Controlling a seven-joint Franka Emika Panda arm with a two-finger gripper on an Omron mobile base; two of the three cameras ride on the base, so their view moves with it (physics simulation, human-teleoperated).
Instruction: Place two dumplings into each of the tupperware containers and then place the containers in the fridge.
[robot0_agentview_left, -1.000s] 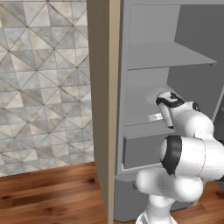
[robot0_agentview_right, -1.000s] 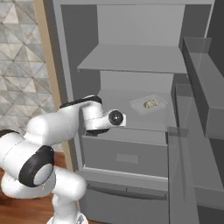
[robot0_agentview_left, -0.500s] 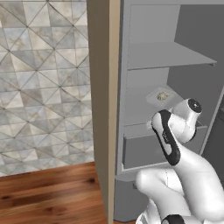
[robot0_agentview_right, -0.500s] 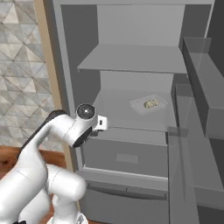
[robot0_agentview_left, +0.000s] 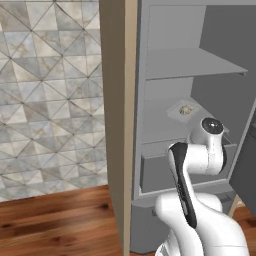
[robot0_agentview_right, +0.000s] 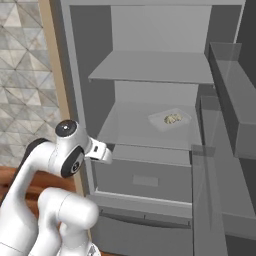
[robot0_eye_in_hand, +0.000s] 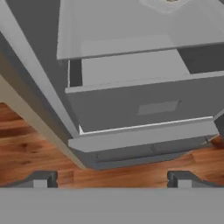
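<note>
One tupperware container (robot0_agentview_right: 170, 119) with dumplings (robot0_agentview_right: 173, 118) — centre-right, fridge (robot0_agentview_right: 150, 65) shelf; likely light, stiff, slippery — take by rim. Gripper (robot0_eye_in_hand: 111, 178) jaws wide, empty.

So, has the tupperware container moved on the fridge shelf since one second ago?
No. The tupperware container sits at the same spot on the middle shelf of the fridge.

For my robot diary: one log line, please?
gripper: open, empty | tupperware container: on fridge shelf, dumplings inside

A tupperware container (robot0_agentview_left: 185, 109) holding dumplings (robot0_agentview_left: 186, 110) sits on the fridge (robot0_agentview_left: 170, 125) shelf.
</note>
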